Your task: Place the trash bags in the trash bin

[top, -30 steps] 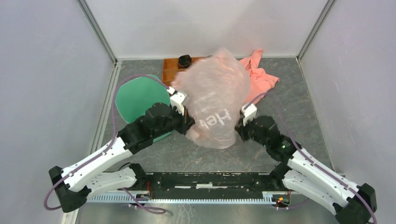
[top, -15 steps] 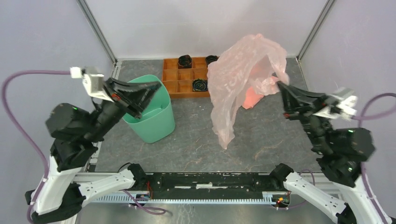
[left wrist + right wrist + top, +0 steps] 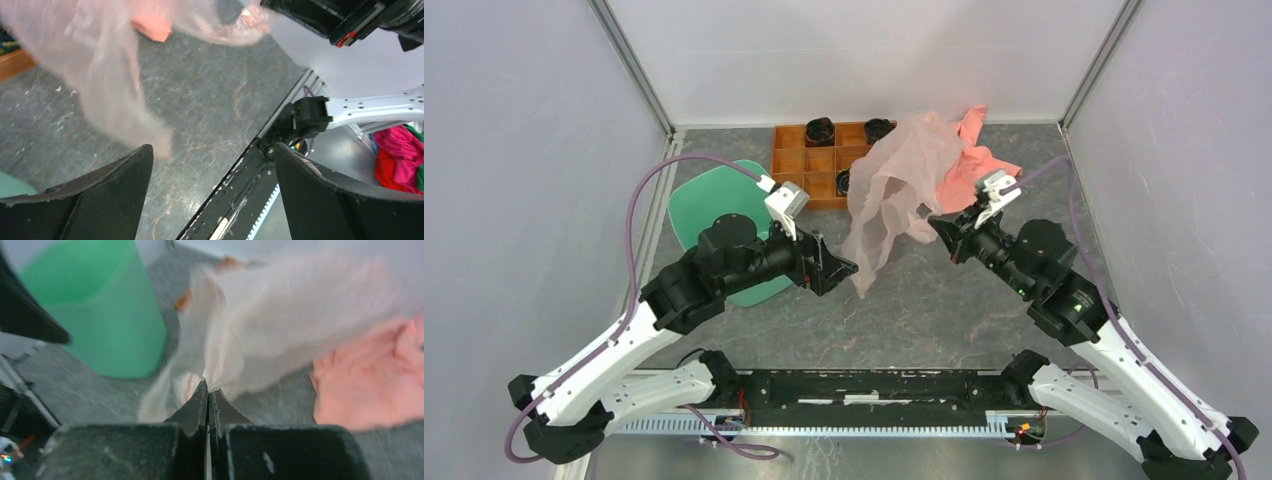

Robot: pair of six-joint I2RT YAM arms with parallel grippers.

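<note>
The trash bag [image 3: 886, 190], thin pale pink film, hangs crumpled over the middle of the table. My right gripper [image 3: 939, 226] is shut on its edge; in the right wrist view the film [image 3: 280, 325] bunches out of the closed fingertips [image 3: 207, 390]. My left gripper [image 3: 836, 272] stands open just left of the bag's lower tip, touching nothing. In the left wrist view the bag [image 3: 100, 65] drifts above and left of the open gripper [image 3: 212, 155], with bare table between the fingers. The mint-green trash bin [image 3: 714, 205] stands at the left, partly hidden by my left arm, and shows upright in the right wrist view [image 3: 100, 305].
An orange compartmented tray [image 3: 816, 160] with black items sits at the back, partly behind the bag. A salmon-pink towel [image 3: 979, 165] lies at the back right, also seen beside the bag [image 3: 375, 385]. Enclosure walls stand close on three sides.
My left gripper has opened wide. Both arms have swung in from their raised, spread pose toward the middle. The bag now hangs narrower from the right gripper alone.
</note>
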